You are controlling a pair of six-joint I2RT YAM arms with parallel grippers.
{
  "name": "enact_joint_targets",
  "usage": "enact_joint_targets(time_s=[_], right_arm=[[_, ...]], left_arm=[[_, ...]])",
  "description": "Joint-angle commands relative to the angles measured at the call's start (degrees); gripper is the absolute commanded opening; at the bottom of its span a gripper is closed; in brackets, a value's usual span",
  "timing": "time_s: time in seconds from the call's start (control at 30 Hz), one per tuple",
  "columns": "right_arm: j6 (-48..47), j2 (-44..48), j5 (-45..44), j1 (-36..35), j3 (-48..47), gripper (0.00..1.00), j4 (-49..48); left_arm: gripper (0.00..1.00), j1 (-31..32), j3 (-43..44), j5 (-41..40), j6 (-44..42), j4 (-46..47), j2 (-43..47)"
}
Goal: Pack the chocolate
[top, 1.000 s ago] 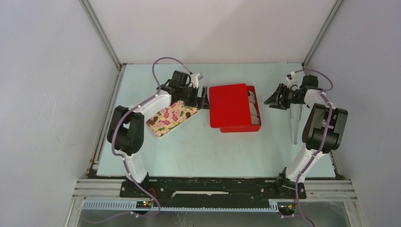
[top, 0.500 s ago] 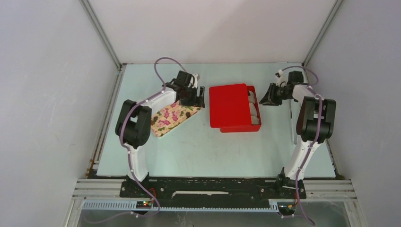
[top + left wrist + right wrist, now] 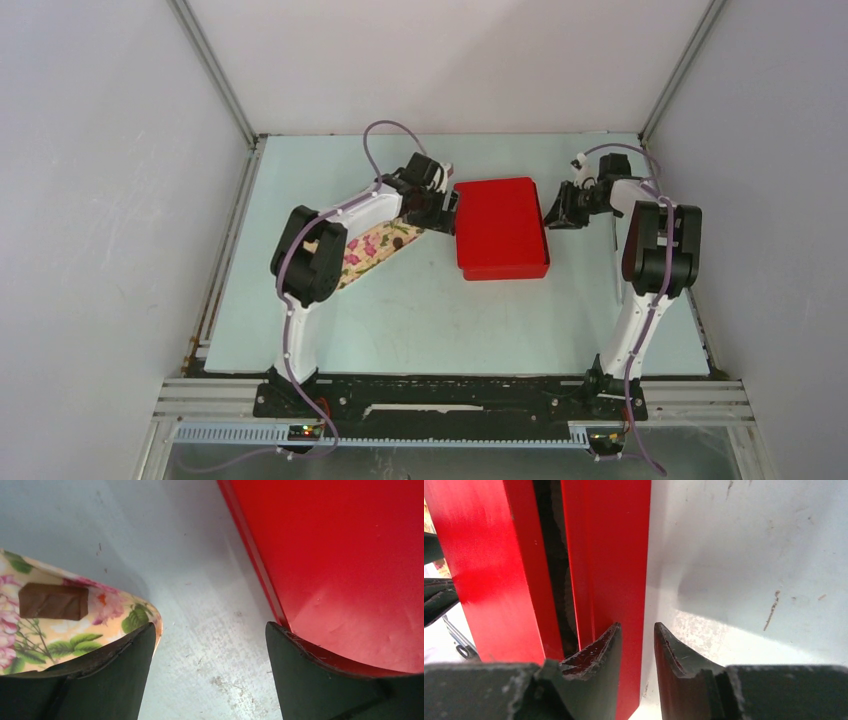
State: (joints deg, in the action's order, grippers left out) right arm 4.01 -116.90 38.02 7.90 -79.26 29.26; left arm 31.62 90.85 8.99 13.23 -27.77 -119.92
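The red box [image 3: 500,228] lies mid-table with its red lid [image 3: 350,555] drawn almost fully over it, so any chocolate inside is hidden. One dark brown chocolate [image 3: 53,601] lies on the flower-print tray [image 3: 375,245], also seen in the left wrist view [image 3: 100,630]. My left gripper [image 3: 447,205] is open and empty, one finger [image 3: 310,680] against the lid's left edge, the other over the tray's corner. My right gripper [image 3: 553,211] is at the box's right wall [image 3: 609,555], its jaws a narrow gap apart and holding nothing. A dark slit shows between lid [image 3: 489,555] and wall.
Metal tongs [image 3: 616,275] lie on the table at the right, beside the right arm. Enclosure walls stand on the left, right and far sides of the pale table [image 3: 400,310].
The lid has slid right and now covers almost all of the box and its white paper cups. My left gripper moved right with it. My right gripper moved left to the box wall and its jaws narrowed.
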Motion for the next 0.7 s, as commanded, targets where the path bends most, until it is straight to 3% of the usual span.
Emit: enact_joint_targets(time_s=[0.0, 0.67], right_arm=[[-1.1, -0.6, 2.8, -1.7, -1.9, 0.34, 0.9], [-1.0, -0.5, 0.8, 0.0, -0.8, 0.36, 2.7]], left_arm=[[0.85, 1.5, 5.3, 0.1, -1.3, 0.8, -1.1], [0.86, 4.1, 8.2, -0.3, -1.6, -1.2, -4.5]])
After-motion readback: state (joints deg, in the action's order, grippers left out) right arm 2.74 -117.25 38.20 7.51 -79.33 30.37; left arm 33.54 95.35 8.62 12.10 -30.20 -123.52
